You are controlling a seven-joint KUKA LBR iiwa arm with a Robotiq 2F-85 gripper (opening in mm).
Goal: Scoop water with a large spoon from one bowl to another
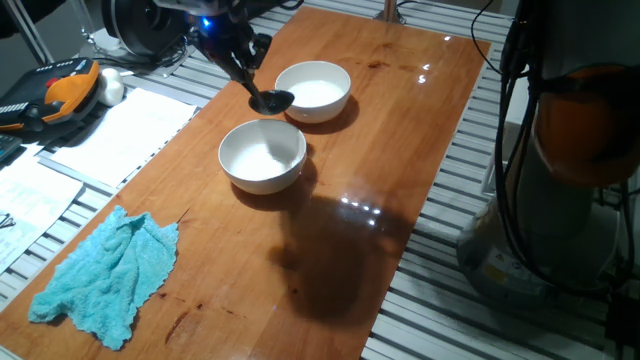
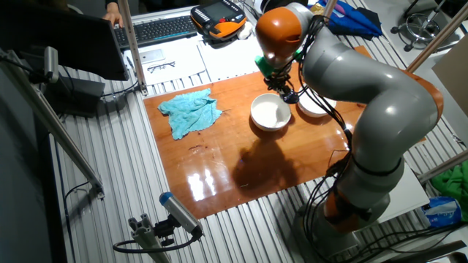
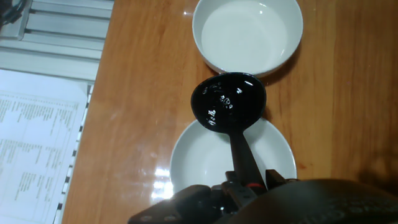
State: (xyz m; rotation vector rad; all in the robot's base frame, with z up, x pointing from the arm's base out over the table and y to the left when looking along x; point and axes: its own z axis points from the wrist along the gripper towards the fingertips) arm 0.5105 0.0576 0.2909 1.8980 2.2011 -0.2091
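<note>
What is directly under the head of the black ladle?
In the hand view, the ladle head hangs over bare wooden table in the gap between the two white bowls, overlapping the nearer bowl's rim. The wood beneath the head is hidden.

Robotics lab: aluminium-profile bench (image 2: 117,168); teach pendant (image 2: 219,18); cabling (image 2: 322,204)

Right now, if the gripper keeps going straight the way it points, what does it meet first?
Probably the nearer white bowl. In the hand view the gripper, holding the large spoon, looks down over it, and the spoon head hangs between it and the far bowl. Depth is unclear.
</note>
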